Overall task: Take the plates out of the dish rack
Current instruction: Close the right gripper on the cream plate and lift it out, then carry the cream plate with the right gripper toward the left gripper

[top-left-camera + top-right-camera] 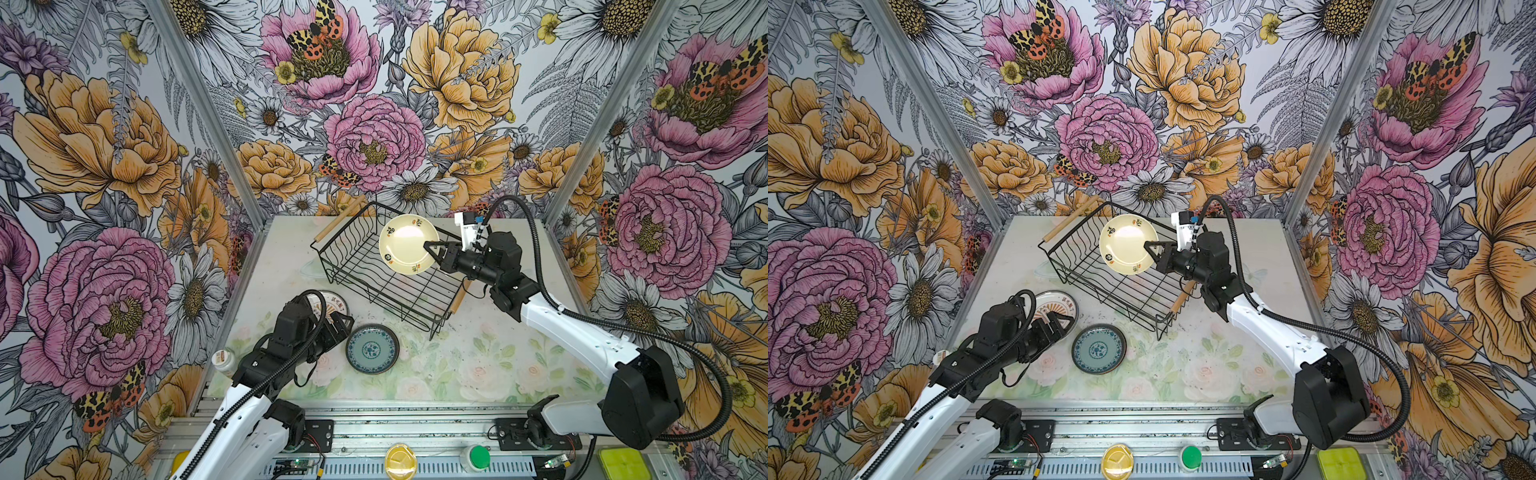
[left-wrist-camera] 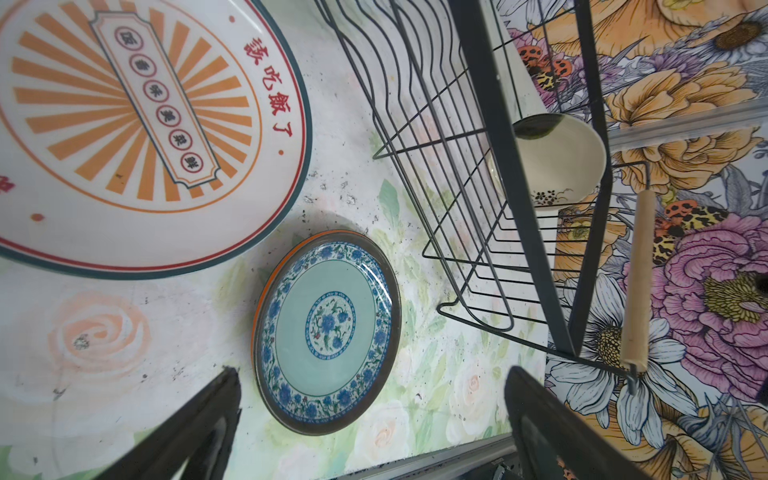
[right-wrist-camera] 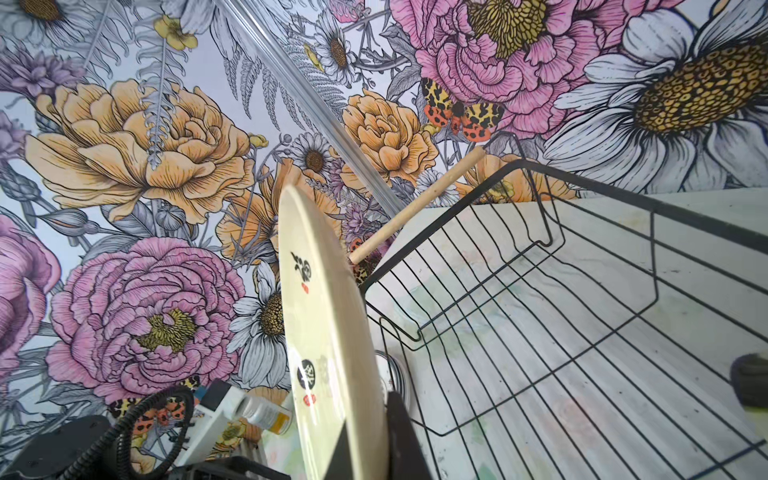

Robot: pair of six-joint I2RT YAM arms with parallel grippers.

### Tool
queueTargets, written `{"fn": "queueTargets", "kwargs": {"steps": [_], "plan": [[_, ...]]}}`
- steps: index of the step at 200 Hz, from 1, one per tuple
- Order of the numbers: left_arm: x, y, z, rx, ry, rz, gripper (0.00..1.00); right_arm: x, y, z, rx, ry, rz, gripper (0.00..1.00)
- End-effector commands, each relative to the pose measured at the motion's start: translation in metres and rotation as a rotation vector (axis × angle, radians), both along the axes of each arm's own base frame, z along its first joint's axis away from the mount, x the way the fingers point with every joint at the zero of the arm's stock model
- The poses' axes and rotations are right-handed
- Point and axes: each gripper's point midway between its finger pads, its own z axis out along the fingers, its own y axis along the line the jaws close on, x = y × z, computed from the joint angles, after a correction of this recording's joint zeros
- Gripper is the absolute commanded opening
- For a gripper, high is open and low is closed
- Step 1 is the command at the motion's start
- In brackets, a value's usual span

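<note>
The black wire dish rack stands askew at the back of the table, with wooden rod handles. My right gripper is shut on the rim of a cream plate with small dark motifs, held tilted, face up, above the rack's right part. No other plate shows in the rack. In front of the rack a blue-patterned plate lies on an orange-rimmed one. A white plate with orange rays lies left of it. My left gripper hovers open and empty over these two.
A small bottle stands at the table's left edge beside my left arm. A faint clear round dish seems to lie left of the rack. Floral walls close in the back and both sides. A green button sits on the front rail.
</note>
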Motion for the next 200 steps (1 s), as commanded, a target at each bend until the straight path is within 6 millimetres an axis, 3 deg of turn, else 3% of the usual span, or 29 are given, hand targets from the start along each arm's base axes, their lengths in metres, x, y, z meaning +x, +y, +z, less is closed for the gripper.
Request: {"fn": "queueTargets", "kwargs": {"steps": [1, 49, 83, 127, 200], "plan": [[0.006, -0.003, 0.036, -0.035, -0.14, -0.014, 0.99, -0.02, 0.001, 0.021, 0.115, 0.095, 0.03, 0.0], [0.001, -0.017, 0.066, -0.095, -0.245, -0.077, 0.99, -0.039, 0.02, -0.005, 0.175, 0.295, 0.062, 0.0], [-0.001, -0.024, 0.072, -0.107, -0.275, -0.107, 0.99, -0.049, 0.035, -0.021, 0.168, 0.356, 0.06, 0.0], [0.0, -0.032, 0.074, -0.127, -0.298, -0.136, 0.98, -0.051, 0.048, -0.033, 0.159, 0.397, 0.069, 0.0], [0.005, -0.048, 0.105, -0.191, -0.426, -0.209, 0.91, -0.069, 0.069, -0.04, 0.142, 0.434, 0.119, 0.0]]}}
